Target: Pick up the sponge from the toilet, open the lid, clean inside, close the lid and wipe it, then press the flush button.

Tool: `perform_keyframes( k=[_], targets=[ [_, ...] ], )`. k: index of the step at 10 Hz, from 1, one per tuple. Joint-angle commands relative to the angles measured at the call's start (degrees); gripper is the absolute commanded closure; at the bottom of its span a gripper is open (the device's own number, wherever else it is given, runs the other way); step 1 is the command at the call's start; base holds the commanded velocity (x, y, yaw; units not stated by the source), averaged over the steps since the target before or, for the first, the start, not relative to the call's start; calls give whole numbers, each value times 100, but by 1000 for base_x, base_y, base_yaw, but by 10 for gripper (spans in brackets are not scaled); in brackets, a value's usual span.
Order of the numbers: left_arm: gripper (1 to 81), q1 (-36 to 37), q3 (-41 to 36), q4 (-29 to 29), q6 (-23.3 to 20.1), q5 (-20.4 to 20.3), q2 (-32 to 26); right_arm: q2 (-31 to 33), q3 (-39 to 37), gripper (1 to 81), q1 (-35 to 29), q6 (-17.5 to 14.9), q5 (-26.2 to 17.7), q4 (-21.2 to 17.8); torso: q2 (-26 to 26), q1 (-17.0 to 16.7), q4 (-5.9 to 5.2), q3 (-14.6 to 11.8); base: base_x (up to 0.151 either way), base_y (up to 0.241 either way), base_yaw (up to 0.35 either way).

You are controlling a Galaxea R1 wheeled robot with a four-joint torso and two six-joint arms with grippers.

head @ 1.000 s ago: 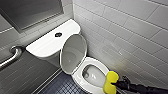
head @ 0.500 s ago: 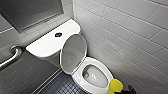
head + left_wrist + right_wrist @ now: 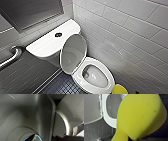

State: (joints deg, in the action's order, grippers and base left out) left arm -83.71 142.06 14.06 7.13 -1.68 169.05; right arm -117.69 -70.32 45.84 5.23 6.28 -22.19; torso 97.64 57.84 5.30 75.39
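Observation:
The white toilet (image 3: 80, 78) stands in the corner with its lid (image 3: 73, 52) raised, leaning back against the tank, so the bowl lies open. The dark flush button (image 3: 58, 34) sits in the middle of the flat tank top. The yellow sponge (image 3: 119, 89) hangs at the near right of the seat ring, just off its rim. In the right wrist view the sponge (image 3: 140, 115) looms large in front of the seat ring (image 3: 108, 120) and bowl, pinched at its narrow middle by my right gripper (image 3: 132, 139), which is shut on it. The left wrist view gives dark parts of my own body.
White tiled wall (image 3: 130, 37) runs close along the toilet's right side. A metal grab bar (image 3: 11, 56) is fixed to the grey wall at left. Dark blue tiled floor (image 3: 62, 87) lies in front of the bowl. A dark panel (image 3: 30, 11) hangs above the tank.
The sponge has drawn back from the seat's right rim toward the near right corner of the head view, and the dark arm behind it has left the picture. The toilet is unchanged.

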Motion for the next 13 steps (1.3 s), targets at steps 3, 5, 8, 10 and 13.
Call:
perform_keyframes(
  k=[3, 5, 8, 10, 13],
  targets=[
    [10, -220, -117, -8, -36, 379, 77, 1044, 777, 811, -857, -31, -318, 109, 2, 0, 0, 0, 0, 0, 0],
    [10, -220, -108, -17, -36, 379, 86, 537, 269, 811, -1728, 13, -1108, 101, 2, 0, 0, 0, 0, 0, 0],
    [10, -220, -108, -43, -36, 379, 95, -618, -983, 811, -2494, 31, -1832, 101, 2, 0, 0, 0, 0, 0, 0],
    [10, -220, -108, -43, -28, 379, 103, -1743, -2248, 811, -2890, 31, -2421, 109, 2, 0, 0, 0, 0, 0, 0],
    [10, -212, -108, -43, -19, 379, 103, -2877, -3426, 811, -3470, 31, -2939, 162, 2, 0, 0, 0, 0, 0, 0]
  ],
)
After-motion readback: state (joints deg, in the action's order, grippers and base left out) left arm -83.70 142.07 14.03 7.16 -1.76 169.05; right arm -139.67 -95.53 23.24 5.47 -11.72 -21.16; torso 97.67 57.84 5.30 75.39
